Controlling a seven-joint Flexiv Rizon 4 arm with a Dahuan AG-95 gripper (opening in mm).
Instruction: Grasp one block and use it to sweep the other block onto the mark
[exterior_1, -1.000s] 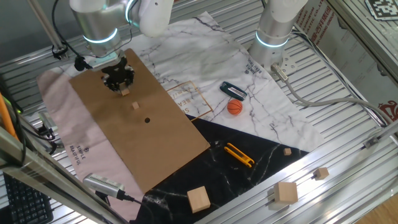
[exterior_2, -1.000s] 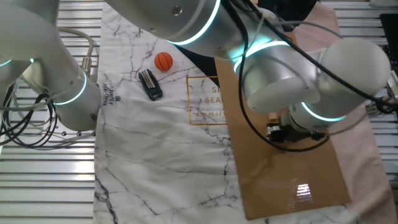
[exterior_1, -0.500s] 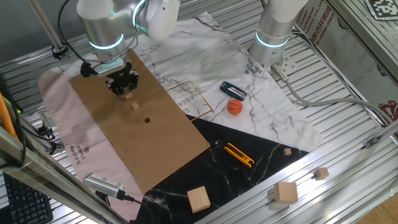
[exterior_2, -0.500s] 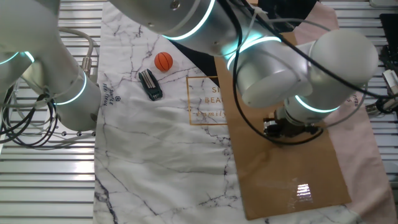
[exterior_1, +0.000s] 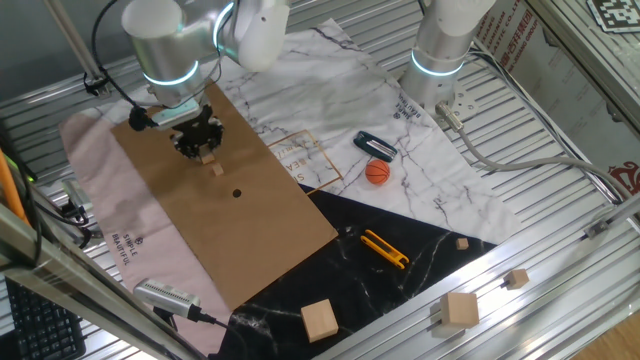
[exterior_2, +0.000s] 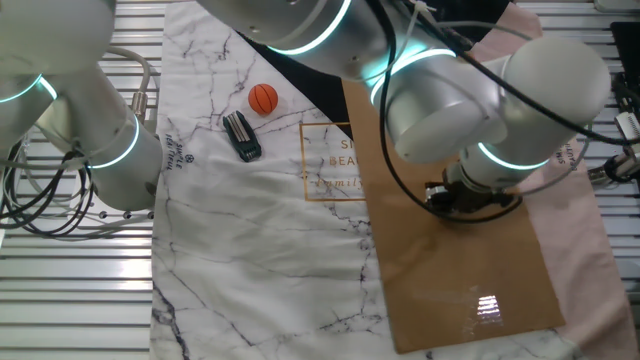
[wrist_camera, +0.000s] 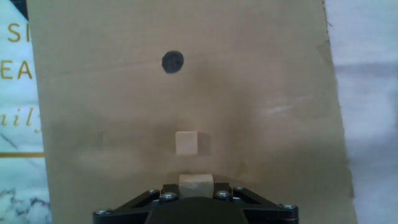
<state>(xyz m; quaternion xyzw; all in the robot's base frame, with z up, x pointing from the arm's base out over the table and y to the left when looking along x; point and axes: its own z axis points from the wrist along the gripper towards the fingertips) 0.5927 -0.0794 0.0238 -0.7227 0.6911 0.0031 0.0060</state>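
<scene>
My gripper (exterior_1: 205, 152) is shut on one tiny tan block (wrist_camera: 195, 185), held low over the brown cardboard (exterior_1: 270, 240). In the hand view the gripper (wrist_camera: 195, 190) sits at the bottom edge with the held block between its jaws. The other tiny tan block (wrist_camera: 186, 143) lies on the cardboard just ahead of the held one, with a small gap between them; it also shows in one fixed view (exterior_1: 217, 170). The black mark (wrist_camera: 172, 61) lies farther ahead and slightly left, and shows in the fixed view too (exterior_1: 237, 193). In the other fixed view the arm hides both blocks and the mark.
An orange ball (exterior_1: 377, 172) and a black clip (exterior_1: 374, 146) lie on the marbled cloth to the right. A yellow tool (exterior_1: 385, 249) lies on the black sheet. Larger pale cubes (exterior_1: 320, 320) (exterior_1: 459, 310) sit near the front. A second arm base (exterior_1: 440, 50) stands at the back.
The gripper with its block has moved slightly toward the loose block and the mark. The loose block and the mark have not moved.
</scene>
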